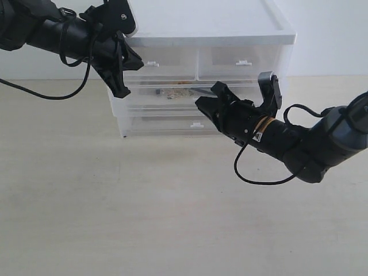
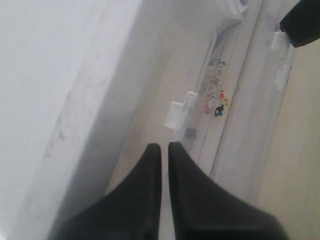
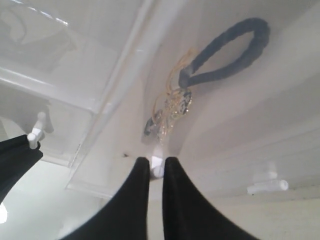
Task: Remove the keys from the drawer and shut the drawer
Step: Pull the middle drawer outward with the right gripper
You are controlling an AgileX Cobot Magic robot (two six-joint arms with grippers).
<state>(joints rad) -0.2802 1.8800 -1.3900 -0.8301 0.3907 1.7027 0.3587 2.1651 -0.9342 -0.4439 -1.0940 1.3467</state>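
1. Right gripper [image 3: 156, 160]: fingers drawn nearly together, pinched on the small white tab handle [image 3: 156, 167] of the drawer [image 1: 149, 102]; sits at the centre of the exterior frame, right against the middle tier's front
2. Just beyond those fingertips, inside the drawer and seen through its translucent plastic: the keys [image 3: 172, 102], a gold-coloured bunch with a silver clasp, and the black cord loop [image 3: 230, 50] stretching away from the gripper
3. In the exterior frame, shows the keys as a small brownish patch just left of the right gripper, slightly above centre
4. How far out the drawer stands: cannot tell
5. Left gripper [image 2: 164, 146]: fingers together with only a thin slit between, holding nothing; hangs in the upper left of the exterior frame, beside the left front corner of the drawer unit [image 1: 201, 23]; touching it or not, cannot tell
6. Above the drawer, the two top-tier drawers [image 1: 167, 57], each with its own tab; below it, the bottom drawer [image 1: 167, 123]
7. Right arm [image 1: 310, 144] entering from the middle of the right edge, left arm [image 1: 52, 31] from the upper left corner
8. Pale table [image 1: 144, 218] across the lower half of the exterior frame
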